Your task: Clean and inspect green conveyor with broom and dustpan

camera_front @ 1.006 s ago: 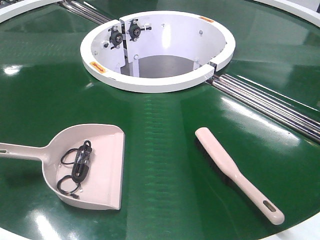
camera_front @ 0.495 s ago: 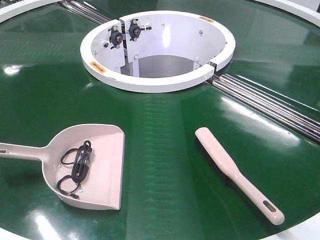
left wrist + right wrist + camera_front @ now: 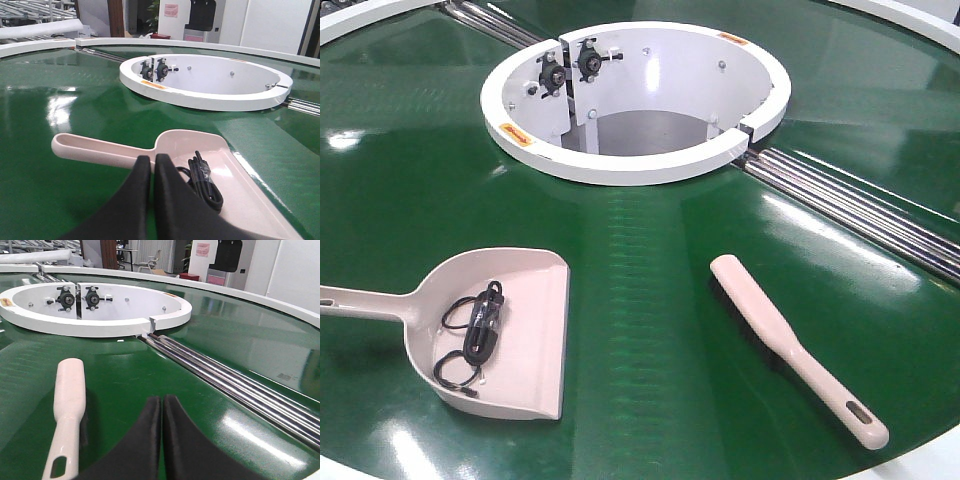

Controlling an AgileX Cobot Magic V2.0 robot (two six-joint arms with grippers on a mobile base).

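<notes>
A wide, glossy green conveyor fills the front view, with a white ring around its central opening and steel roller strips running off to the right. On the near left of the belt lies the dustpan, flat, its lip facing right and its handle reaching off the left edge. A coiled black cable rests inside the pan. Well apart to the right lies the broom, slanting, with its slotted handle end nearest the camera and close to the belt's edge.

In the left wrist view, the left gripper hangs above the dustpan handle, its two black fingers pressed together and holding nothing. In the right wrist view, the right gripper is likewise clenched on nothing, beside the broom handle rather than over it.

Risks, as a judgement: closed fingers cannot take either handle, so lowering now would only push the tool across the slick belt. The broom could slide off the near edge. Lifting the dustpan at a tilt could spill the cable back onto the belt. The low, flat handles leave little room for fingertips, so a grip may slip
</notes>
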